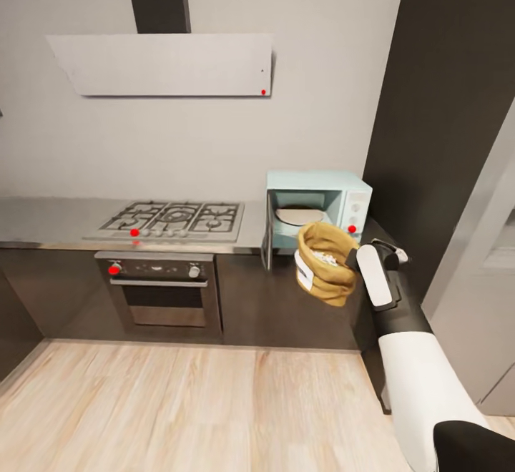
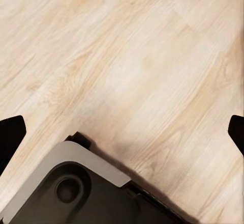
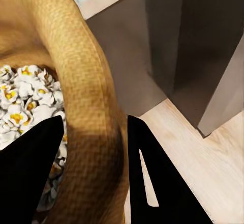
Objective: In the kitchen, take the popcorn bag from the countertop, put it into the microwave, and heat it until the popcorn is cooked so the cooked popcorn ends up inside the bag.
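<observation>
The right gripper (image 1: 352, 259), clamped on the popcorn bag's (image 1: 326, 272) rim, should keep it upright — level with the microwave (image 1: 318, 205) opening.

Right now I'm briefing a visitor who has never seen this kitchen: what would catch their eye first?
The tan popcorn bag, held in mid-air by the right gripper just in front of the microwave, whose door hangs open. White popcorn fills the bag, the jaws pinching its rolled rim. Further left, the gas hob sits on the countertop above a black oven.
</observation>
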Motion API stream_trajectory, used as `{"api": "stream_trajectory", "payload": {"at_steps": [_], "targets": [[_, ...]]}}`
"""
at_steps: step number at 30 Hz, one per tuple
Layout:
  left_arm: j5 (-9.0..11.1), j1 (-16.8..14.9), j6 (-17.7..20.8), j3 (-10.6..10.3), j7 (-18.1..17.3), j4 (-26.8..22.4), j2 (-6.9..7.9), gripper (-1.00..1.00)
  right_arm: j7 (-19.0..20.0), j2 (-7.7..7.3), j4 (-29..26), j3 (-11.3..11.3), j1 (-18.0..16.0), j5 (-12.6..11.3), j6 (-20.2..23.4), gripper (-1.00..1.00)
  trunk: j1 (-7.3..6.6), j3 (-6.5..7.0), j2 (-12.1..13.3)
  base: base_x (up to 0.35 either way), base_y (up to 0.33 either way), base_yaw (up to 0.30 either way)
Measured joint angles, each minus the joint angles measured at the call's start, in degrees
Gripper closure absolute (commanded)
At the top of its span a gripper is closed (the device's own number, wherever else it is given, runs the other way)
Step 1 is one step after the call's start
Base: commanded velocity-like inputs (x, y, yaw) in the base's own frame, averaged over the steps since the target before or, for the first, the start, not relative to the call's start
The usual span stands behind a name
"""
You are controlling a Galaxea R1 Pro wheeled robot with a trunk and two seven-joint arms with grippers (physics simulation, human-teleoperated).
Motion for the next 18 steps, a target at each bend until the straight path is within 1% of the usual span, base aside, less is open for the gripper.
{"api": "stream_trajectory", "payload": {"at_steps": [4, 7, 18], "targets": [[0.30, 0.00, -0.02, 0.02, -0.05, -0.01, 0.02, -1.00, -0.01, 0.08, 0.89, 0.38, 0.00, -0.09, -1.00, 1.00, 0.00, 0.00, 0.00, 0.337, 0.078, 0.000], [0.15, 0.00, -0.03, 0.05, 0.02, 0.00, 0.02, -1.00, -0.02, 0.15, 0.98, 0.41, 0.00, -0.10, -1.16, 1.00, 0.00, 0.00, 0.00, 0.338, 0.052, 0.000], [-0.03, 0.00, -0.02, 0.00, 0.23, 0.01, -0.06, -1.00, 0.00, 0.03, 1.08, 0.47, -0.01, -0.08, -1.12, 1.00, 0.00, 0.00, 0.00, 0.338, -0.007, 0.000]]}}
